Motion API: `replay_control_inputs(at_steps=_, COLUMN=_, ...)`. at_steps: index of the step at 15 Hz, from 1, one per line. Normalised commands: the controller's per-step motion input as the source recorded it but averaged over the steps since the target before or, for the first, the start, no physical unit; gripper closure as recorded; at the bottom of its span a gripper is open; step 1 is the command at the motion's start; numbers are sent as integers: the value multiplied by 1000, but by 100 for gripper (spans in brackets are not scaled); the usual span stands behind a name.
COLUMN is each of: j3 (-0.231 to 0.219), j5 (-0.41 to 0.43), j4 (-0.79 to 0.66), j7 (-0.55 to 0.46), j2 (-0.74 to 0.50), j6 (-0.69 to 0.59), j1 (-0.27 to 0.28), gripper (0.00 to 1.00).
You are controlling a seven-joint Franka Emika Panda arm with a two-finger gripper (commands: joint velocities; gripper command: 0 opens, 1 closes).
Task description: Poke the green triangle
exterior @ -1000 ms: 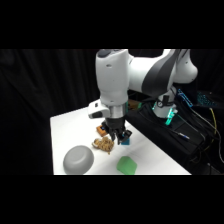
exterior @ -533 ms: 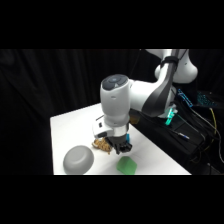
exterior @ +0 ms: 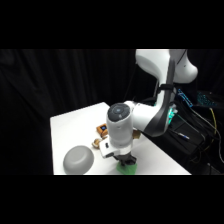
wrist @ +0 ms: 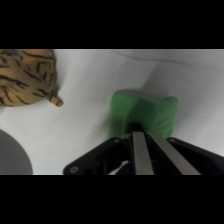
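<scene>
The green triangle (wrist: 145,112) is a light-green block with rounded corners, lying on the white table (wrist: 85,130). In the side view a good part of the green triangle (exterior: 129,169) shows under the arm, at the table's front edge. My gripper (wrist: 138,132) is shut, its two fingers pressed together, and the tips sit over the block's near edge. I cannot tell whether they press on it. From the side, the gripper (exterior: 125,161) points straight down onto the block, with the gripper hiding only its back part.
A grey bowl (exterior: 78,160) stands just left of the gripper, and its rim (wrist: 12,155) shows at the wrist view's lower left. A tiger-striped toy (wrist: 27,77) lies behind the block; the arm partly hides it in the side view (exterior: 96,143). Black equipment with cables (exterior: 192,135) stands right of the table.
The arm has swung forward and come down from above the toy. The gripper now sits on the green triangle, which lay uncovered in front of it earlier.
</scene>
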Motion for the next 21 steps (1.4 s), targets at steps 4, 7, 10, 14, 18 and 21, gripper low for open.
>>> replay_control_inputs(at_steps=4, j3=47, j5=22, j4=269, j7=-145, j2=348, j6=19, j1=-39, gripper=95)
replay_control_inputs(at_steps=7, j3=20, j5=-33, j4=33, j7=-2, j2=56, j6=20, j1=43, gripper=94)
replay_control_inputs(at_steps=10, j3=3, j5=-80, j4=-114, j7=120, j2=-227, j6=-103, j1=118, gripper=93)
replay_control_inputs(at_steps=14, j3=22, j5=-63, j4=-128, j7=170, j2=-434, j6=-320, j1=110, gripper=92)
replay_control_inputs(at_steps=18, j3=17, j5=-51, j4=-6, j7=197, j2=-437, j6=-431, j1=54, gripper=68)
replay_control_inputs(at_steps=21, j3=25, j5=-24, j4=74, j7=128, j2=-319, j6=-365, j1=-15, gripper=49)
